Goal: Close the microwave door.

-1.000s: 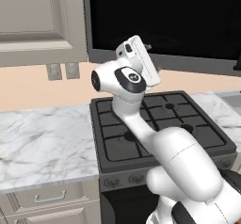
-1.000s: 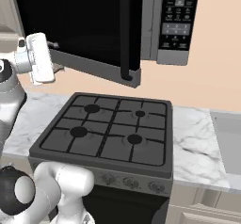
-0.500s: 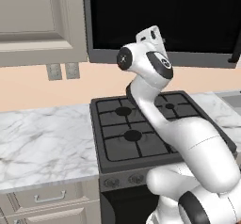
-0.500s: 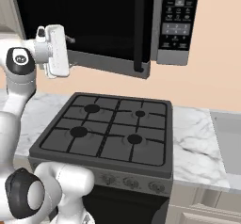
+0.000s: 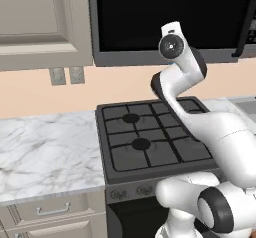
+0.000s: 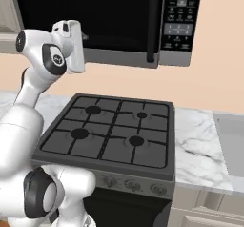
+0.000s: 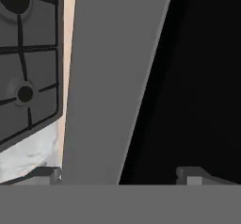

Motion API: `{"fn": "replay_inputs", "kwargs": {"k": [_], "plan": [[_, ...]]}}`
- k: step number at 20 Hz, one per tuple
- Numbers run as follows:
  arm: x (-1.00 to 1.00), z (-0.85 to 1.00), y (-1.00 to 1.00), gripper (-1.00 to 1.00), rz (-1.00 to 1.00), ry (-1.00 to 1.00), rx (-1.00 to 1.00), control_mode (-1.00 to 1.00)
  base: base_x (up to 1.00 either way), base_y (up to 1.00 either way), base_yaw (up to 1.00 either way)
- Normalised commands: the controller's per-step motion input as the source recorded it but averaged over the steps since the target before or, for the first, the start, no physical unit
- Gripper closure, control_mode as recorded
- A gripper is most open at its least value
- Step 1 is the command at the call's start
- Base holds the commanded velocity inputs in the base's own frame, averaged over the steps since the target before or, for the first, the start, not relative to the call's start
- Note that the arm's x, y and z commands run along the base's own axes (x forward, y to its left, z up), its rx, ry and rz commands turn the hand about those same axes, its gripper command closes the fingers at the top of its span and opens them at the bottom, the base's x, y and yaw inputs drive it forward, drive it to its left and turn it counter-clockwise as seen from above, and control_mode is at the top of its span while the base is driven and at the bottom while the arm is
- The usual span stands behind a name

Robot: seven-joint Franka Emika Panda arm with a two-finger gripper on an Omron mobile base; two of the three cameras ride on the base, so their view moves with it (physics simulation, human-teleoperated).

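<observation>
Microwave door (image 6: 95,16) sits nearly flush with the microwave (image 6: 178,23), above the gas stove (image 6: 112,135); its bar handle (image 6: 152,23) stands upright just left of the keypad (image 6: 178,16). Gripper (image 7: 120,173) is up against the door's lower grey frame (image 7: 106,77), hand raised in front of the glass, left of door centre in the right base view. Fingertips (image 7: 44,175) stand spread wide, one on either side of the frame edge, holding nothing. Marble counter (image 5: 45,144) flanks the stove.

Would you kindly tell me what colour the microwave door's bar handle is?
Black, like the glass. The handle on the microwave door shows best in the right base view.
</observation>
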Motion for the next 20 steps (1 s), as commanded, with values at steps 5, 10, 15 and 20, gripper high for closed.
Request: {"fn": "replay_inputs", "kwargs": {"k": [5,10,15,20], "plan": [[0.51,0.00,-0.17,-1.00,0.23,0.00,0.19,-1.00,0.00,0.00,0.00],[0.12,0.00,-0.03,-1.00,0.10,0.00,0.06,-1.00,0.00,0.00,0.00],[0.05,0.00,-0.01,-1.00,0.08,0.00,0.08,-1.00,0.00,0.00,0.00],[0.00,0.00,-0.01,-1.00,0.06,-0.01,0.08,-1.00,0.00,0.00,0.00]]}}
